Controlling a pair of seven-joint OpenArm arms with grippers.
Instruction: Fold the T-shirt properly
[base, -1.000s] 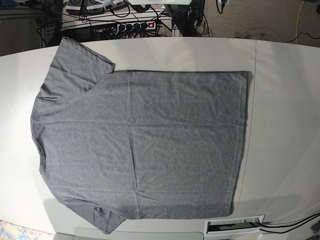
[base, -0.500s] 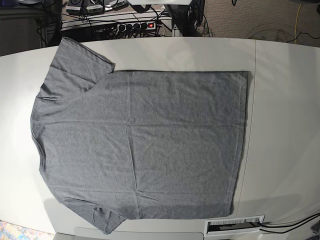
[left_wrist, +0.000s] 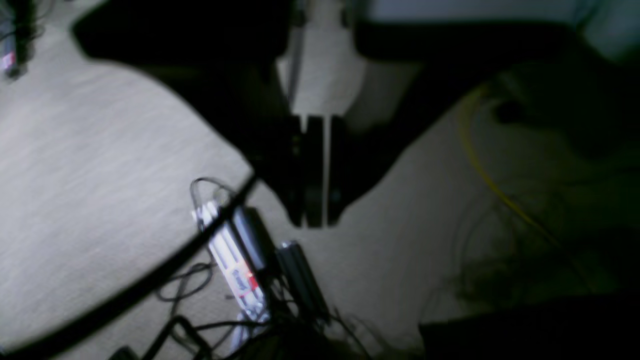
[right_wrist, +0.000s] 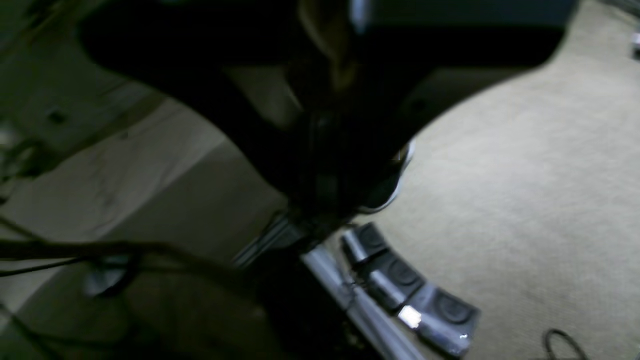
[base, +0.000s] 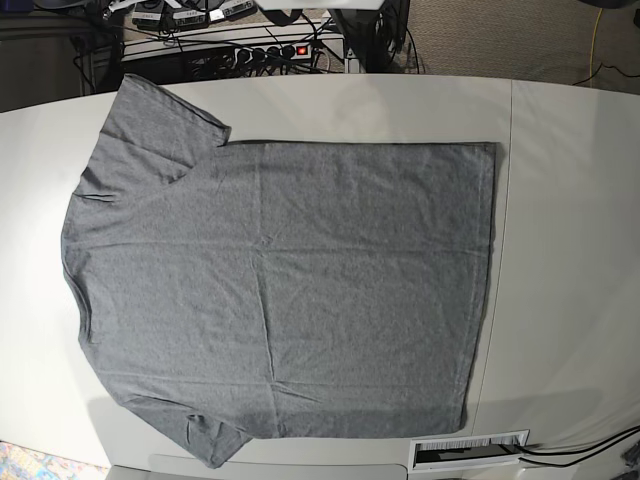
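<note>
Base view: one T-shirt (base: 280, 290) lay flat, unfolded, on white table (base: 570, 250), neck toward view's left, same place as second before (no fold begun); neither of my arms in sight.

Left wrist view: my left gripper (left_wrist: 314, 200) hung over carpet, jaws pressed together, empty; one yellow cable (left_wrist: 492, 182).

Right wrist view: my right gripper (right_wrist: 325, 200) dark, blurred; jaw state could not be told.
</note>
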